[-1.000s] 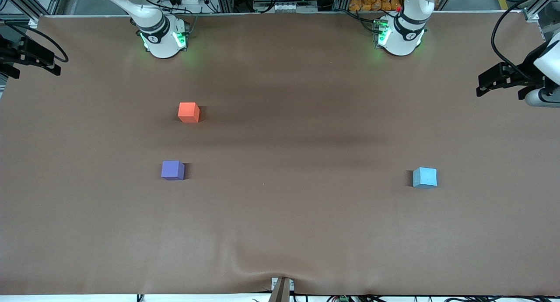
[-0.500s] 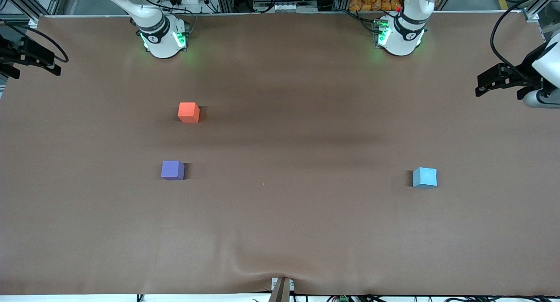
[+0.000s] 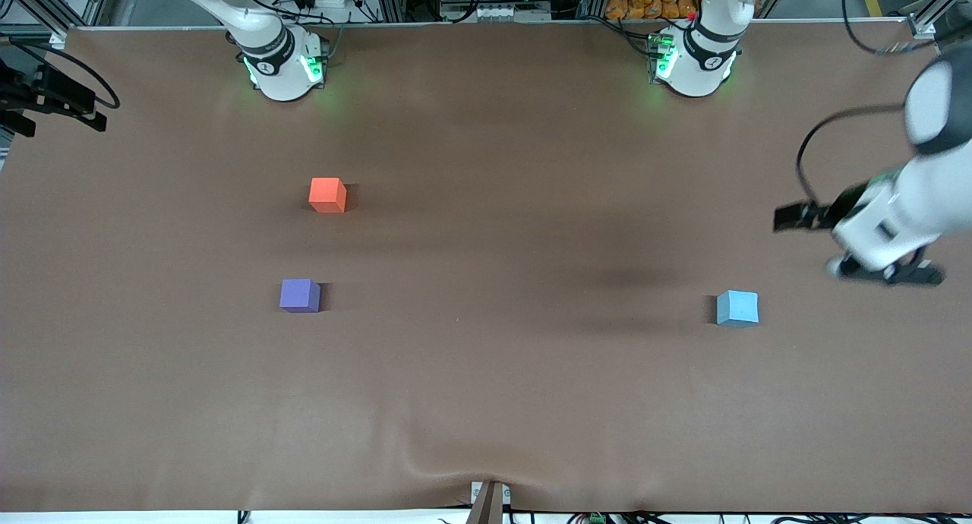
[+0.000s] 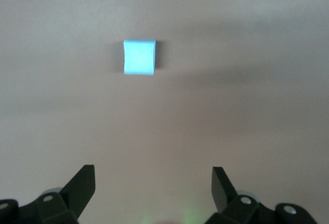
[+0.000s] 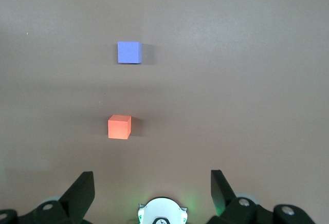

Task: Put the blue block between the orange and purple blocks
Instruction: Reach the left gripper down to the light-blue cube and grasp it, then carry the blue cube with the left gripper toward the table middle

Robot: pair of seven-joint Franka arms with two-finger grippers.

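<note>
The left gripper (image 4: 153, 193), spread wide, has been swung toward the blue block (image 3: 737, 308); approach is underway, descent and closure pending.

Left pincer (image 3: 885, 269) motion-blurred in front view, fingertips indistinct; right pincer (image 5: 151, 185) at top-left edge of frame there.

Left arm reaches out from base at table's back edge, wrist over table near left arm's end edge. Left gripper (image 4: 153, 185) up in air, fingers spread wide apart, nothing between them. Right arm waits, held high near right arm's end of table. Right gripper (image 5: 152, 189) fingers likewise spread wide, empty, pointing down at table.
</note>
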